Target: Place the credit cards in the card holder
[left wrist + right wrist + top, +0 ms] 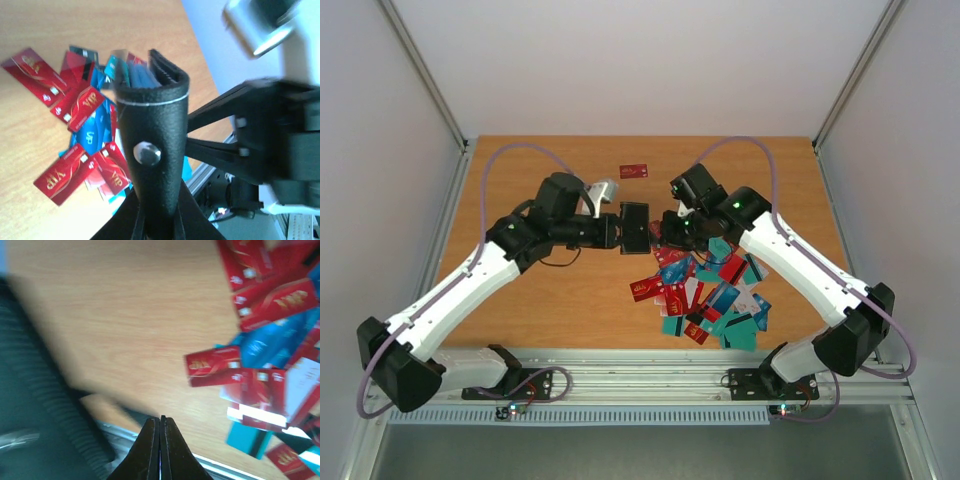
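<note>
credit cards (710, 295): loose overlapping heap of red, teal, blue and white, at 5 o'clock of the card holder, close to the near edge of the counter (550, 300). both wrist views read "vip" on the red ones.
card holder (636, 230): black, mid-counter, clamped in the left tool (618, 232). its snap stud and the blue edges in its mouth show best from that wrist.
right tool (666, 222): at the holder's 3 o'clock, tips pressed together, empty.
bare counter lies at 9 o'clock.
lone red card (633, 170): 12 o'clock, far.
</note>
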### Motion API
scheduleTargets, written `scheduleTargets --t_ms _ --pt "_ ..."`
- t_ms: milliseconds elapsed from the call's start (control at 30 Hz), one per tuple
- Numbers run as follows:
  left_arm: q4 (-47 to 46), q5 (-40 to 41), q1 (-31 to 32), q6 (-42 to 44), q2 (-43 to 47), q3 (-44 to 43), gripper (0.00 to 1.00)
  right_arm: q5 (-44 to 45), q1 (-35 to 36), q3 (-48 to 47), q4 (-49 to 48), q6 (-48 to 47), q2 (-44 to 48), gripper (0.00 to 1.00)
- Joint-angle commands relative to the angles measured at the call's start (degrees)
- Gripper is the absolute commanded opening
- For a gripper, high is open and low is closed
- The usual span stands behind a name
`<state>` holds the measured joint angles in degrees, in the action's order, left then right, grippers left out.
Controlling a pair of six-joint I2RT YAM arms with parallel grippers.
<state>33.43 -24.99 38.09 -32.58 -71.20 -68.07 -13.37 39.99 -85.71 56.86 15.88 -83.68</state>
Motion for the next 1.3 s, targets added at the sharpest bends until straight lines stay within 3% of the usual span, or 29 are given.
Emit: scheduleTargets --t_ms 0,200,367,600,800,1033,1267 --pt "-7.9 -0.6 -3.8 0.8 3.3 -3.5 0.0 8.7 -0.7 2.6 12.3 -3.1 -1.2 0.01" --pt "-4.3 -2.6 -6.5 3.2 2.3 -3.7 0.0 8.4 -1.3 0.9 10.6 -3.8 -2.4 0.02" --pt "-2.6 -4.2 -7.8 4.9 2.3 -3.5 0.0 1.3 -6.2 -0.1 6.4 -4.3 -2.0 0.4" --pt "0.0 -6.7 -9.4 4.1 3.4 -2.6 0.0 -21.5 -14.0 2.3 -2.2 -10.5 1.2 0.64" --pt "0.5 -7.2 -9.4 0.5 5.2 -2.2 0.0 -39.0 -14.8 6.0 -14.5 -5.6 3.2 0.85" --pt "-3.3 -10.9 -9.4 -3.5 6.5 -0.6 0.0 -46.1 -14.6 8.1 -27.6 2.6 3.9 0.92" --pt "-9.8 -14.6 -9.4 -9.2 6.3 0.1 0.0 -47.6 -14.6 8.3 -28.7 3.1 2.7 0.83"
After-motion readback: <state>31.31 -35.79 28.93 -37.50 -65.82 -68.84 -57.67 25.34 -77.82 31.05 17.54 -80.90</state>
